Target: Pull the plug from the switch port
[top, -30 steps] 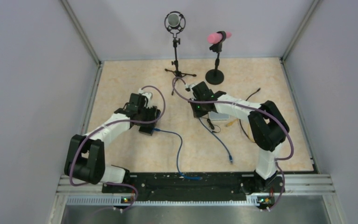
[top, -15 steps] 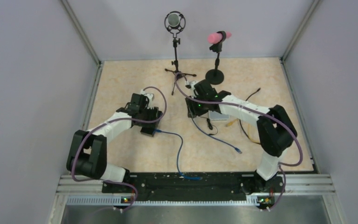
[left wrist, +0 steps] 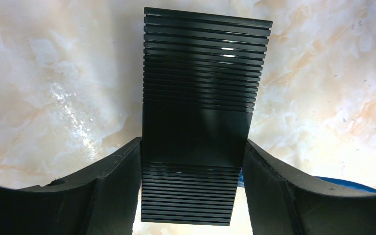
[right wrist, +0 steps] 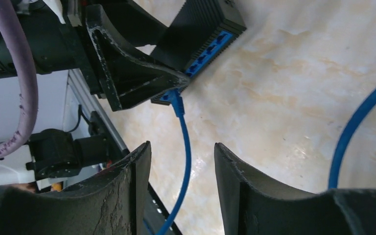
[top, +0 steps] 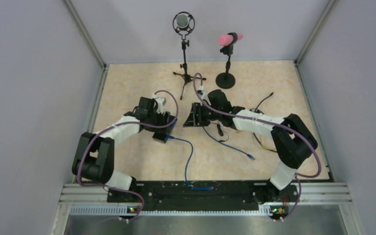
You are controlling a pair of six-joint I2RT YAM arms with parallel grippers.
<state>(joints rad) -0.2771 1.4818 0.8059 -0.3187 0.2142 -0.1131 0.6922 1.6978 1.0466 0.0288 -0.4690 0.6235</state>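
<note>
Plug (right wrist: 175,100) sits in the switch (left wrist: 203,58), which the left hand (left wrist: 191,147) clamps on the surface (left wrist: 323,98). The right hand (right wrist: 181,145), spread wide, faces it from short of contact. It should close on the plug body, not the cable (right wrist: 185,171), and draw straight out.

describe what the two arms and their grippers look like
Both the left arm and the right arm have white tube-like links joined by chunky black joints. A purple cable loops loosely along each arm from base to wrist. The left gripper and right gripper each end in two matte black fingers with curved outer edges and flat inner faces. The left one's fingers look slightly scuffed.
</note>
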